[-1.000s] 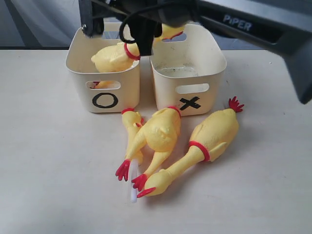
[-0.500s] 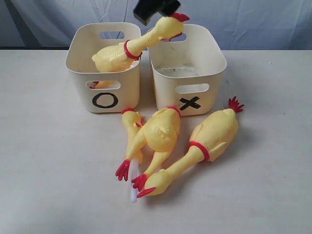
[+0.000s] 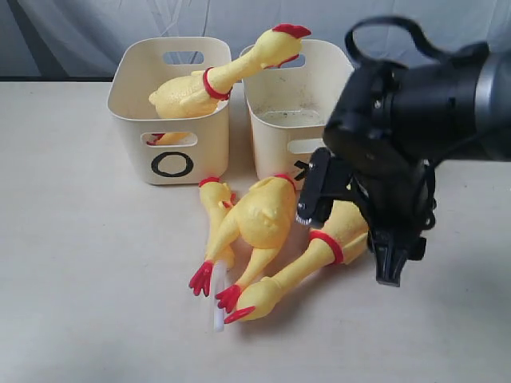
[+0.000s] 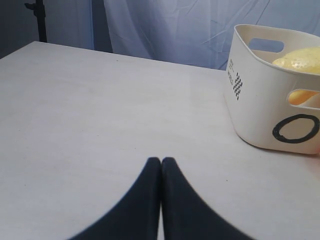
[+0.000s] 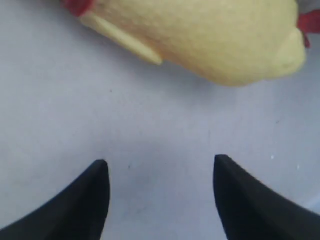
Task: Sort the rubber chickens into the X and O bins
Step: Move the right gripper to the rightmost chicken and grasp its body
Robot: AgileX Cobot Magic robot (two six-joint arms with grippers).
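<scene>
A yellow, bumpy-skinned rubber chicken point(image 5: 200, 35) with a red neck ring lies on the pale counter point(image 5: 150, 125) just ahead of the right tool point(image 5: 160, 172), whose black tapered fingers point(image 5: 85, 200) stand spread — grasping nothing. A plump second chicken point(image 3: 263, 215) and a slim third chicken point(image 3: 217, 209) lie beside it. Beyond the tool, a fourth chicken point(image 3: 188, 94) sits in the cream plastic O tub point(image 3: 132, 120), head over the matching X tub point(image 3: 271, 132). The left tool point(image 4: 161, 162) is clenched — tips touching.

four rubber chickens point(image 3: 263, 215), two cream bins point(image 3: 132, 132), one white stick point(image 3: 217, 317)
</scene>
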